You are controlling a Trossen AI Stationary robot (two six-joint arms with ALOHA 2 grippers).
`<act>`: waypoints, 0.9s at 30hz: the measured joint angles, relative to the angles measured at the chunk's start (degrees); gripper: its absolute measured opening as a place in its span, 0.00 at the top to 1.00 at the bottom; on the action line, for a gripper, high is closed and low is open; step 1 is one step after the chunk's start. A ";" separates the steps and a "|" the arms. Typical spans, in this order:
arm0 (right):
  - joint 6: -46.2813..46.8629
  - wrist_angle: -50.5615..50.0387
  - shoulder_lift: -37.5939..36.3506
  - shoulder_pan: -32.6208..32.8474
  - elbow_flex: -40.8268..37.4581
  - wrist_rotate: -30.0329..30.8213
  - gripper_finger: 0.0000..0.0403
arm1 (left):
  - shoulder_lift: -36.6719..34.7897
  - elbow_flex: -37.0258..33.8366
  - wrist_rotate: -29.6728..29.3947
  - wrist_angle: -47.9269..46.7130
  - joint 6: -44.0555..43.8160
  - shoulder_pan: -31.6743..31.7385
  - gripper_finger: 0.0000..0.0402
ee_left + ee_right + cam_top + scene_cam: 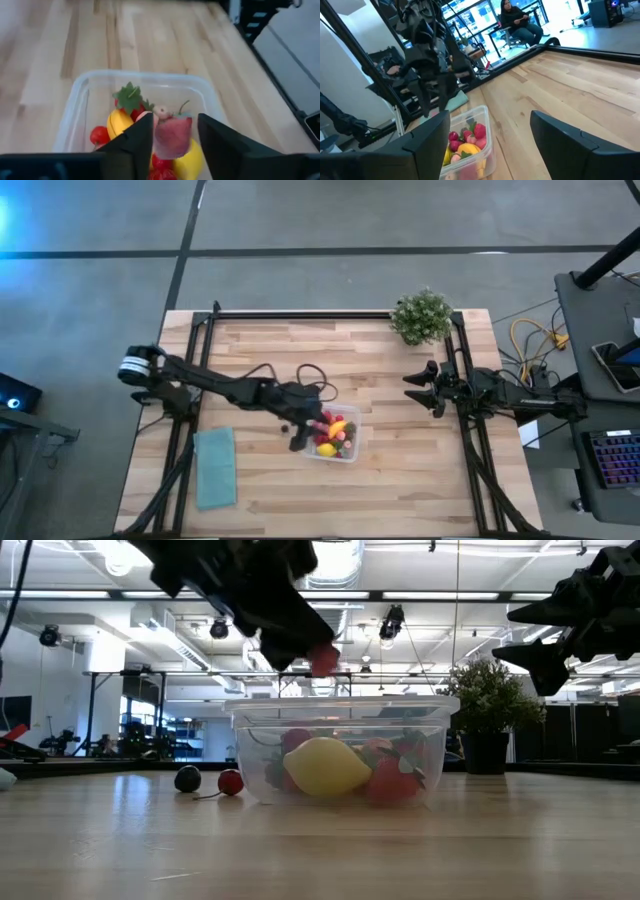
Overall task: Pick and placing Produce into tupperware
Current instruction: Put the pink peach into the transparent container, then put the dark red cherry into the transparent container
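Observation:
The clear tupperware point(343, 450) point(340, 712) point(145, 77) stands at about the table's middle. In it lie a yellow lemon point(325, 766), a banana-like piece point(117, 123), a leafy strawberry point(130, 99) and red berries. My left gripper point(304, 434) point(312, 648) point(175, 121) hangs above the container's left part, opening to let go of a pink-red fruit point(172, 137). A dark berry point(187, 778) and a red berry point(231, 781) rest on the wood left of the container. My right gripper point(423, 387) point(545, 632) point(490, 131) waits open above the table's right side. My left gripper is releasing the pink-red fruit point(174, 141) point(323, 660) from between its two fingers, one on each side of it. The fingers slant down from the table's left. The fruit is lifted clear, above the container's rim and the produce inside.
A teal cloth point(215, 467) lies flat near the table's left near corner. A green potted plant point(422, 316) point(490, 700) stands at the far right. A black cable point(312, 376) loops on the wood behind the left gripper. People sit in the room beyond point(517, 20).

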 joint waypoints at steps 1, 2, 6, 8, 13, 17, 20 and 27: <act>0.00 0.00 0.00 0.02 0.00 0.00 0.34 | 1.03 1.36 -0.04 -1.72 -0.96 0.02 0.63; 0.00 0.01 0.00 0.02 0.00 0.00 0.33 | 1.89 2.56 -0.08 -3.60 -1.95 0.03 0.60; 0.00 0.01 0.02 0.02 0.00 0.00 0.33 | 2.91 5.21 -0.12 -9.56 -3.18 0.01 0.47; 0.00 0.01 0.02 -0.01 0.00 0.00 0.33 | 2.06 5.90 -0.58 -11.95 -3.04 0.01 0.41; 0.00 0.01 0.02 -0.01 0.00 0.00 0.34 | -3.09 5.61 -5.88 -21.92 -0.43 -0.02 0.34; 0.00 0.00 0.01 0.01 0.00 0.00 0.34 | -7.90 3.38 -8.17 -28.25 4.57 -0.57 0.33; 0.00 -0.02 0.13 -0.01 0.00 -0.01 0.33 | -10.26 -0.07 -7.64 -28.78 5.82 -1.34 0.33; 0.00 -0.01 0.55 -0.01 0.02 0.35 0.33 | -11.80 -8.86 -6.63 -25.31 -3.96 -4.88 0.33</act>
